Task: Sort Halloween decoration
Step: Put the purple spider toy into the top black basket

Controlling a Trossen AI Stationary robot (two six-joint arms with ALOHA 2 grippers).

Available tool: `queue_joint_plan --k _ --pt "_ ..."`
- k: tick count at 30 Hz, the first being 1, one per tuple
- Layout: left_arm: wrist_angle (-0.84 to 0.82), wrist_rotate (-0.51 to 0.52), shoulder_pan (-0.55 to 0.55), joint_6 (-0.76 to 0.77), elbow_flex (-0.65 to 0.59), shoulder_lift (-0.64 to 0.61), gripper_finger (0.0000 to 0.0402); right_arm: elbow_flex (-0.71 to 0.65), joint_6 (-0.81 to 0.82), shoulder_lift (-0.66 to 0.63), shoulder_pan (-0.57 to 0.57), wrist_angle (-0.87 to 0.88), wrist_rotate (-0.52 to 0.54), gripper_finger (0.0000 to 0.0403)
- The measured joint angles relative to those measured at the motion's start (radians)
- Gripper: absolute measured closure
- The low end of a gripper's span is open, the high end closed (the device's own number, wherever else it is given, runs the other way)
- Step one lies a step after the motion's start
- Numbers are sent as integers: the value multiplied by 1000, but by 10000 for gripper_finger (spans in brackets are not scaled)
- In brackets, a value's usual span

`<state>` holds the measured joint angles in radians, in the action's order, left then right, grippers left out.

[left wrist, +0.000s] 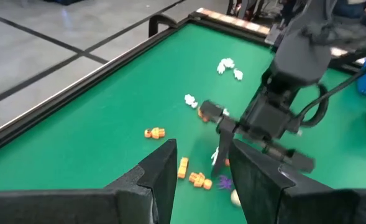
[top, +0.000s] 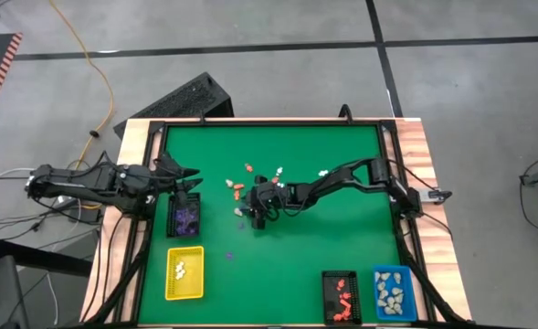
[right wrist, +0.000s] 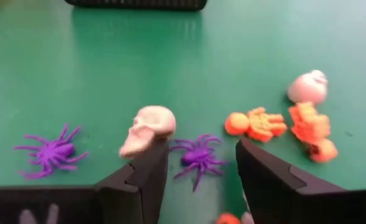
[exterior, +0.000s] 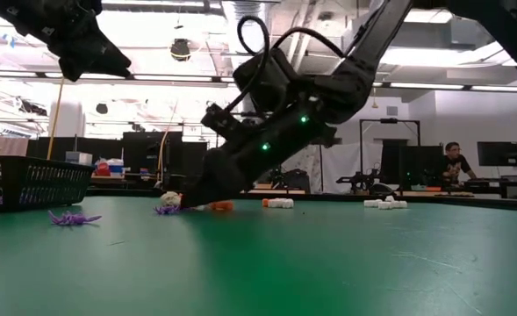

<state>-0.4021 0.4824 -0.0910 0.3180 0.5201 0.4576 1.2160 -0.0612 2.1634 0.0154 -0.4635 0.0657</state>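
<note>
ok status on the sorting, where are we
Right gripper open, down over purple spider. Skull touching one finger. Left gripper open, above the black tray.

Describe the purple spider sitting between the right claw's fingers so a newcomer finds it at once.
On the green table, go to the loose cluster of figurines near the middle, where the right claw points down, open. The purple spider lies between its fingers, beside a cream skull. A second purple spider lies apart beyond the skull; the orange skeleton differs in colour.
</note>
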Motion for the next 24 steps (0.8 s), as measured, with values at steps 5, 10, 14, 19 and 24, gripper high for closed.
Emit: queue_joint_plan --k 5,10,14,19,24 --pt "12 0 0 -15 0 0 267 34 7 35 0 1 4 196" --pt "11 1 0 -14 0 0 267 50 38 34 8 36 16 227" --pt "11 1 0 -10 0 0 267 51 88 33 14 80 27 290" --pt "11 0 0 -10 0 0 267 51 91 31 6 97 43 373" --pt "11 0 0 -9 0 0 267 49 91 22 6 86 50 386"
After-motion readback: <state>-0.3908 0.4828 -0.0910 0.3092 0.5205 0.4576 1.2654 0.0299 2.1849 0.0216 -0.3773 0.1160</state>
